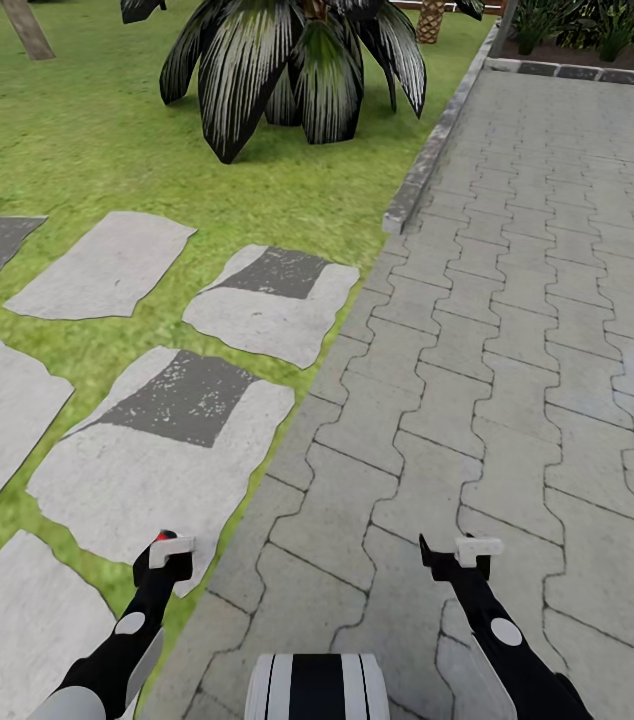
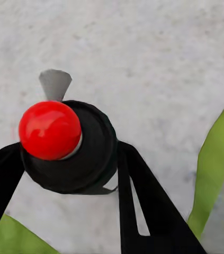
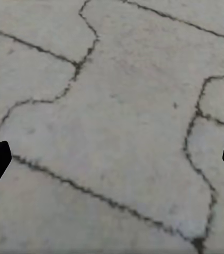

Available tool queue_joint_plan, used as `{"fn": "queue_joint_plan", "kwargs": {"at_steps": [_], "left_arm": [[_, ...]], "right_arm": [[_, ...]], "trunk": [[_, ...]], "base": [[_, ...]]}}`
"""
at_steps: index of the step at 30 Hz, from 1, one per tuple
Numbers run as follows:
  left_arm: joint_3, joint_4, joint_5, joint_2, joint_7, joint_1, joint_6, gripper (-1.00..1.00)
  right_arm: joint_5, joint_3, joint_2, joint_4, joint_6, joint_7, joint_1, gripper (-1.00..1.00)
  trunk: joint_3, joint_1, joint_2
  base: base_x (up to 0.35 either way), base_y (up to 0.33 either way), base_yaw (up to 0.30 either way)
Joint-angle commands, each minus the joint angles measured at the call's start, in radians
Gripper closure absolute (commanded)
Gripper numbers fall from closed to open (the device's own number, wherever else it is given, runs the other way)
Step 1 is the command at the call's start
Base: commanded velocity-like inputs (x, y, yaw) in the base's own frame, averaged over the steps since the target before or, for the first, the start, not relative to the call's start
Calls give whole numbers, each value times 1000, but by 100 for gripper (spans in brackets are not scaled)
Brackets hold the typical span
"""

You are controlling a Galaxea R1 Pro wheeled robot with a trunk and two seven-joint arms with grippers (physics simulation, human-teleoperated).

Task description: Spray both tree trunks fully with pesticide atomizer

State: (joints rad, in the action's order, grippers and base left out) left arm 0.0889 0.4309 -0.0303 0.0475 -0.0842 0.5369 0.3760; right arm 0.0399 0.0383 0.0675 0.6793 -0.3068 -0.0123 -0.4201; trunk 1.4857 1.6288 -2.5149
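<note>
Left claw clamps the red-capped sprayer above a stepping stone; right claw gapes empty over paving. Beyond the stone, trunks only partly visible: spray could miss.

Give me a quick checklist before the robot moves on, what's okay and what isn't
1. Left gripper loaded: ok, it is shut on a black object with a red ball top, apparently the atomizer.
2. Right gripper free: ok, open, with bare paving between its fingertips.
3. Thick tree trunk ahead to spray: ok, one at the top left, besides a low dark-leaved palm on the lawn.
4. Path ahead: ok, the paved walk looks unobstructed.
5. Nozzle direction: cannot tell.
</note>
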Motion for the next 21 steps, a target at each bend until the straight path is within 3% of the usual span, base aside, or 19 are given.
{"fn": "queue_joint_plan", "kwargs": {"at_steps": [1, 16, 21], "left_arm": [[0, 0, -1, 0, 0, 0, 0, 100], [0, 2, 0, 0, 2, 0, 1, 100], [0, 2, 0, 0, 7, 0, 1, 100]], "right_arm": [[0, 0, 0, 0, 0, 0, 0, -100], [0, 0, 0, -1, 0, 0, 0, -100], [0, 0, 0, 0, 0, 0, 0, -100]], "trunk": [[0, 0, 0], [0, 0, 0], [-19, -2, 1]], "base": [[0, 0, 0], [0, 0, 0], [0, 0, 0]]}}
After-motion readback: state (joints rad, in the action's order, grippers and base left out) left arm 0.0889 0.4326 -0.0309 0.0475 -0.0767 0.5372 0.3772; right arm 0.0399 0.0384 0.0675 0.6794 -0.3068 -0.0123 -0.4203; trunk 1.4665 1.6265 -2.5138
